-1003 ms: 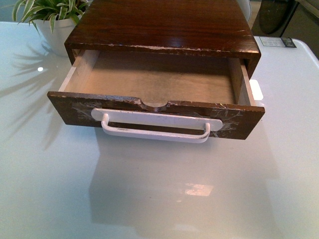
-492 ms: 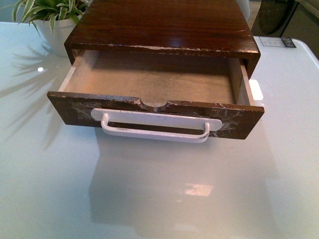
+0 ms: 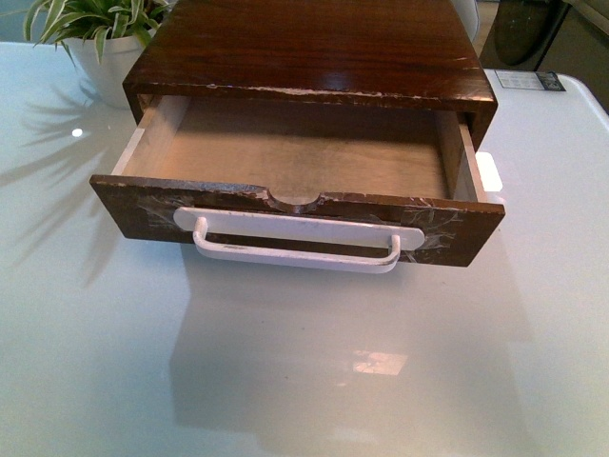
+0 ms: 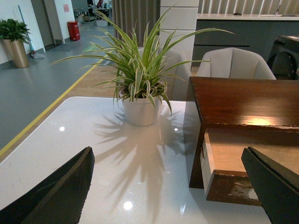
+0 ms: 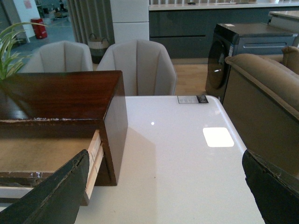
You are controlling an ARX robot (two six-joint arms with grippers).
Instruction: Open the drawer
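From my seat I count one drawer point(image 3: 295, 181), one white bar handle point(image 3: 297, 249), one wooden case point(image 3: 304, 48) and one potted spider plant point(image 3: 95, 33), all on one pale glossy table point(image 3: 304, 381), and two grippers held above it.

Nearest to me in the front view is bare tabletop, and neither arm shows there. Just beyond it the drawer stands pulled well out of the case, its scuffed dark-brown front facing me, the handle running across most of that front, with a half-round notch point(image 3: 293, 201) in the top edge above it. The drawer's pale wood floor is bare; I see nothing lying in it. Behind the drawer, the case sits with its glossy top catching light. Beyond the case's left corner stands the plant in its white pot point(image 3: 107, 59), holding one tuft of striped leaves.

The left gripper point(image 4: 168, 186) is released, its two dark fingers point(image 4: 60, 191) spread wide, with the plant and the drawer's left corner ahead of it. The right gripper point(image 5: 163, 186) is likewise spread, clasping nothing, off the case's right side. Farthest back I count two pale chairs point(image 5: 135, 65) beyond the table.
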